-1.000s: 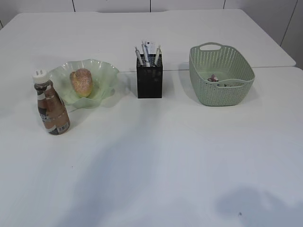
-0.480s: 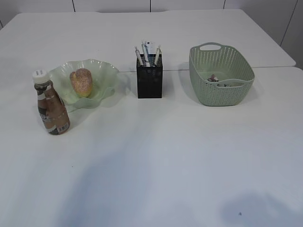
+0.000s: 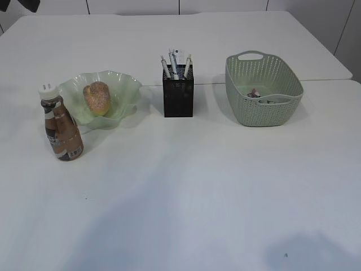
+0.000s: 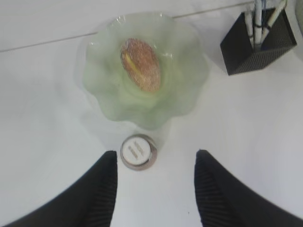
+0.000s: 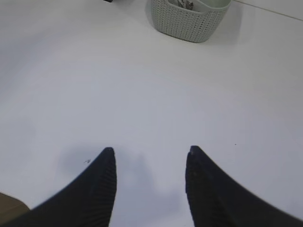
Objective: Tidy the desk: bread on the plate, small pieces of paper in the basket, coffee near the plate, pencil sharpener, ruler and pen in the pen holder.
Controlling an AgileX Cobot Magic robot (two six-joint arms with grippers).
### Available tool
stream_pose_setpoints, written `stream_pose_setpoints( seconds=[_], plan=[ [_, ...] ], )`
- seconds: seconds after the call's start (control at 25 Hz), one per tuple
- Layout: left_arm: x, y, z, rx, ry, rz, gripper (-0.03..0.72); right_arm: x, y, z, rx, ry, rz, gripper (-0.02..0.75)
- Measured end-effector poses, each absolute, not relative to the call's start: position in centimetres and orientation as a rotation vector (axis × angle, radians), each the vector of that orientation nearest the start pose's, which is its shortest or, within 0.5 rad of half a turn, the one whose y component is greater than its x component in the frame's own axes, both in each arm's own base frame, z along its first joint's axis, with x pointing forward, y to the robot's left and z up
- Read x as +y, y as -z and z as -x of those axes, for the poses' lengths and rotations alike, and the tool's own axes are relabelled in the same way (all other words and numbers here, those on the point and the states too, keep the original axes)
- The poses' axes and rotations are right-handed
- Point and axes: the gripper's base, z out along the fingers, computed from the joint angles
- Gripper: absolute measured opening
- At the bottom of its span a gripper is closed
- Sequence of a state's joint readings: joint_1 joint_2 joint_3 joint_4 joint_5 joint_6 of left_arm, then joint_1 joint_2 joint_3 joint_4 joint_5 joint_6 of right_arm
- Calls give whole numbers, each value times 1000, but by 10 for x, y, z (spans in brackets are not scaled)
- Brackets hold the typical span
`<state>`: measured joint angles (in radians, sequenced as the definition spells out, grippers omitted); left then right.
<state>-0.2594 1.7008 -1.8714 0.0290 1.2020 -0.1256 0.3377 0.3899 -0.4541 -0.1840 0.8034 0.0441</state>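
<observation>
On the white desk (image 3: 186, 180) the bread (image 3: 97, 97) lies in the green wavy plate (image 3: 127, 84). The coffee (image 3: 61, 130) stands upright just in front of the plate's left side. Pens (image 3: 174, 61) stick out of the black pen holder (image 3: 178, 99); I cannot make out the ruler or the pencil sharpener. Small pieces of paper (image 3: 254, 93) lie in the basket (image 3: 265, 110). My left gripper (image 4: 156, 153) hangs open high above the coffee's white cap (image 4: 138, 151), with the bread (image 4: 140, 64) and plate (image 4: 189, 90) beyond. My right gripper (image 5: 150, 149) is open over bare desk.
A seam between two tabletops runs behind the plate and the basket. In the right wrist view the basket (image 5: 189, 21) stands far ahead. A dark piece of an arm (image 3: 22, 4) shows at the exterior view's top left corner.
A dark piece of arm has come into the exterior view's top left corner. The shadow at the desk's near right has shifted a little. The objects have not moved.
</observation>
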Motion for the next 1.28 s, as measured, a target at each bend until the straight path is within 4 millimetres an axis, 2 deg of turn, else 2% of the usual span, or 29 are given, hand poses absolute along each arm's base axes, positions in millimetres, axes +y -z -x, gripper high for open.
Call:
stream_pose_setpoints(
  seconds=[0.16,0.32,0.48,0.64,0.72,0.88,1.04,1.28],
  plan=[
    [-88,-425,-335,2508,126,-208,365,12,-272,-70,2171,3,390,386],
    [-81,-454,-307,2426,155,-213,365,10,-274,-66,2142,-2,382,386],
    [-74,-485,-270,2327,201,-216,365,10,-274,-64,2129,-5,378,386],
    [-65,-501,-223,2259,249,-243,365,10,-275,-64,2128,-5,378,386],
    [-60,-502,-196,2240,268,-256,365,10,-275,-64,2128,-5,378,386],
    [-50,-483,-154,2260,276,-271,371,10,-275,-64,2128,-5,378,386],
    [-38,-464,-109,2245,278,-273,413,10,-275,-64,2128,-10,377,386],
    [-17,-444,-32,2108,281,-274,433,13,-274,-63,2137,-59,364,386]
  ],
)
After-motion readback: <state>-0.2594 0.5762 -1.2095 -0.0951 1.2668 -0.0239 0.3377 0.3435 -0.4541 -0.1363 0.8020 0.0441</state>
